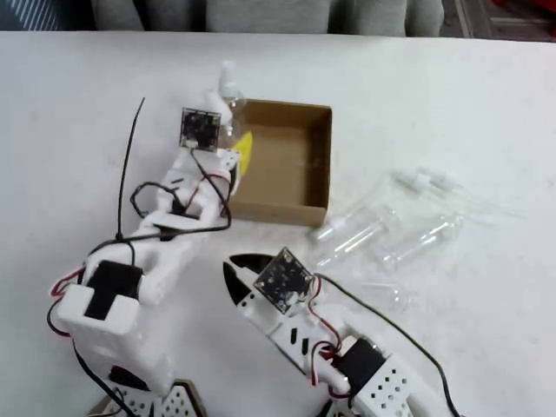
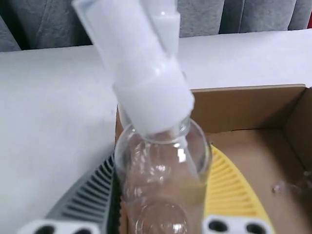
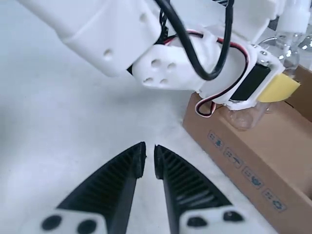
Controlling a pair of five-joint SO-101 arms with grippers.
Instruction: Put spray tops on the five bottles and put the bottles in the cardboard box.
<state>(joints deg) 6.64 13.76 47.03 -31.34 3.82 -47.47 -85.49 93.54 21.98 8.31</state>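
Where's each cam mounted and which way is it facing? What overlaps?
High view: fixed overhead, looking down on white table, brown cardboard box, loose clear plastic bottles, white left arm and right arm.
Left wrist view: on left arm, facing along left gripper clamped on a clear bottle with white spray top at the box's edge.
Right wrist view: on right arm, low over the table, facing past shut black right gripper toward left arm and box.
Shared: all three show the box and held bottle.

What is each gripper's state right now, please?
Left gripper: closed on a bottle with spray top.
Right gripper: closed, empty.
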